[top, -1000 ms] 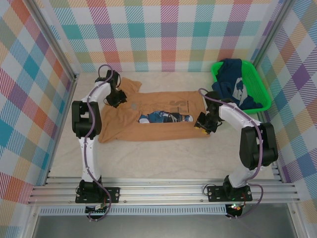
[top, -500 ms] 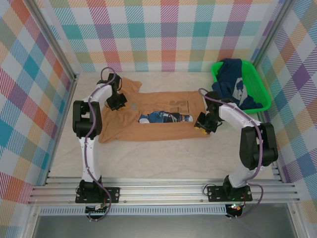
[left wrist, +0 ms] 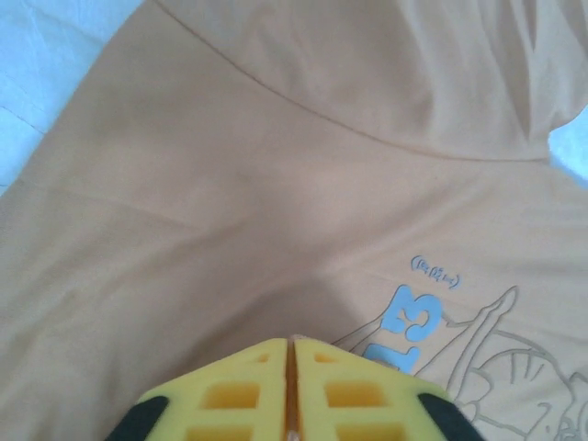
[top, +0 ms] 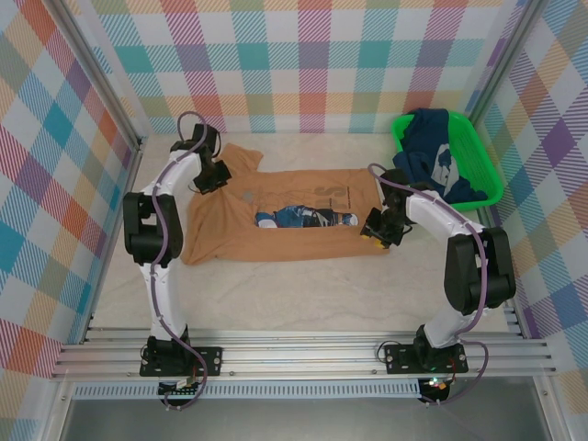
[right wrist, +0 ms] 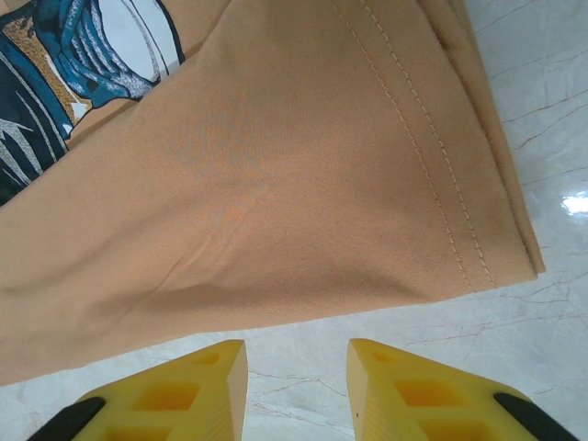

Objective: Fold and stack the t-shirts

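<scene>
The tan-orange t-shirt (top: 276, 241) lies spread across the table, its blue-and-white print (top: 303, 218) facing up. My left gripper (top: 211, 177) is at the shirt's far left, near the sleeve. In the left wrist view its yellow fingers (left wrist: 248, 386) are pressed together, pinching a thin sliver of the tan cloth (left wrist: 276, 184). My right gripper (top: 370, 231) is at the shirt's right edge. It stands open (right wrist: 296, 354) over bare table just off the stitched hem (right wrist: 441, 184), with nothing between the fingers. The navy blue t-shirt (top: 427, 138) lies crumpled in the basket.
The green plastic basket (top: 490, 175) sits at the back right, close to the right arm. Checked walls enclose the table on three sides. Bare pale tabletop (top: 303, 294) runs between the shirt and the arm bases.
The left gripper has closed on the cloth and moved slightly toward the back left. The right arm has stayed still.
</scene>
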{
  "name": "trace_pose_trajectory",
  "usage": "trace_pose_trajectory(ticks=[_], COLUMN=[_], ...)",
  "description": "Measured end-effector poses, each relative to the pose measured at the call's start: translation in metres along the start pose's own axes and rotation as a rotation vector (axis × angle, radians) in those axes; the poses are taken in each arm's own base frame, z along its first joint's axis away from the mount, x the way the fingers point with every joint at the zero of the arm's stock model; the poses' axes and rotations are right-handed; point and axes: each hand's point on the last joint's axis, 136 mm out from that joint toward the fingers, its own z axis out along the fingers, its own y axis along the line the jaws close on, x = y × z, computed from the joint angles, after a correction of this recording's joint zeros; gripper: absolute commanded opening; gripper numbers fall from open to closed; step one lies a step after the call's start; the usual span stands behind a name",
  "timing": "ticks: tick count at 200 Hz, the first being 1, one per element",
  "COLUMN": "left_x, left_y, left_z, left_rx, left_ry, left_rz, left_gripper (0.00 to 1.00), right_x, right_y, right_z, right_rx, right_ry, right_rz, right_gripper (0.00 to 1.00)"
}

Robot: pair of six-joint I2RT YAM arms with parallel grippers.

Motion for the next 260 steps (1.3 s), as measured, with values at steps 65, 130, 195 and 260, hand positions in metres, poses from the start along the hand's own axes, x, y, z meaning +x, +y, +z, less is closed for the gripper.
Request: trace_pose_trajectory(ticks=[65, 130, 195, 260], left_x=[0.015, 0.163, 0.188, 0.195], left_y=[0.052, 0.098, 0.135, 0.165], left_z=[-0.014, -0.031, -0.015, -0.030], left_rx=[-0.239, -0.194, -0.328, -0.441], left_ry=[-0.027, 0.204, 0.193, 0.158], left_rz=[-0.094, -0.469, -0.544, -0.453], left_gripper=[0.55, 0.36, 0.28, 0.42], right_x=[0.001, 0.001, 0.001, 0.021], right_y=[0.000, -0.015, -0.036, -0.053], right_z=[0.000, 0.018, 0.050, 0.044], right_rx=[-0.001, 0.026, 0.143, 0.209], right_ry=[0.002, 0.032, 0.105, 0.126], right_rz=[0.000, 0.078, 0.146, 0.131], right_gripper=[0.32, 0.30, 0.26, 0.26])
